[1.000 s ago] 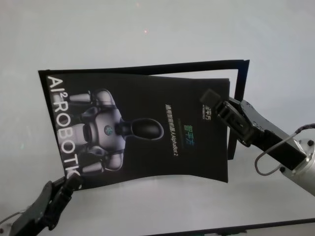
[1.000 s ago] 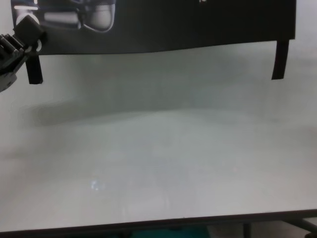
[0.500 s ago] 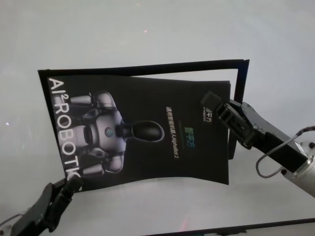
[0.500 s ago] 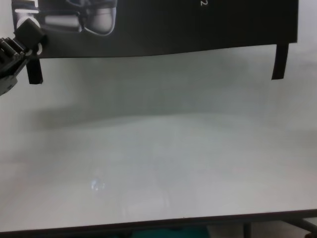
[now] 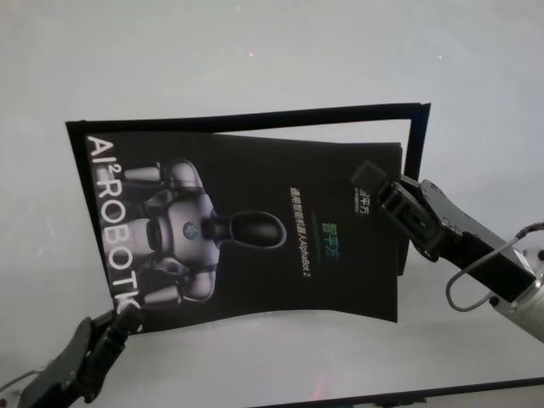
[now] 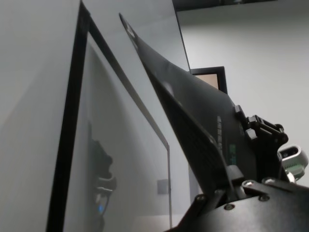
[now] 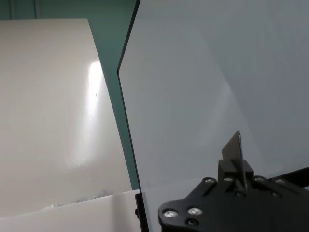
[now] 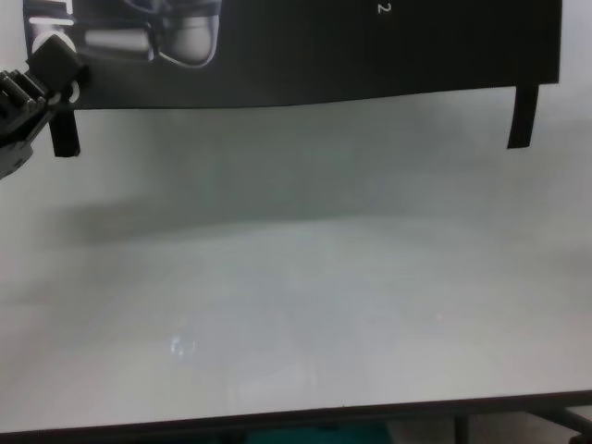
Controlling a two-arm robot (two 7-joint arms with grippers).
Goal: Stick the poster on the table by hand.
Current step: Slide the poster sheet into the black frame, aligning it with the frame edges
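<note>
The poster [image 5: 246,229], a black glossy sheet with a white-grey robot figure and white letters, hangs between both grippers just above the white table [image 5: 255,51]. My left gripper [image 5: 127,316] is shut on its near left corner. My right gripper [image 5: 374,183] is shut on its right edge near the far corner. The chest view shows the poster's lower edge [image 8: 370,46] sagging above the table [image 8: 296,305], with the left gripper [image 8: 55,55] at its corner. The left wrist view shows the poster [image 6: 193,111] edge-on.
A narrow black tape strip [image 5: 255,117] runs along the poster's far edge and another [image 5: 414,144] down its right side. In the chest view short strip ends [image 8: 65,134] [image 8: 523,116] on the table show from under the poster's near edge. The table's dark front edge [image 8: 296,418] is near.
The poster and my right gripper have shifted slightly to the right and toward me. My left gripper has barely moved. Both grips are unchanged.
</note>
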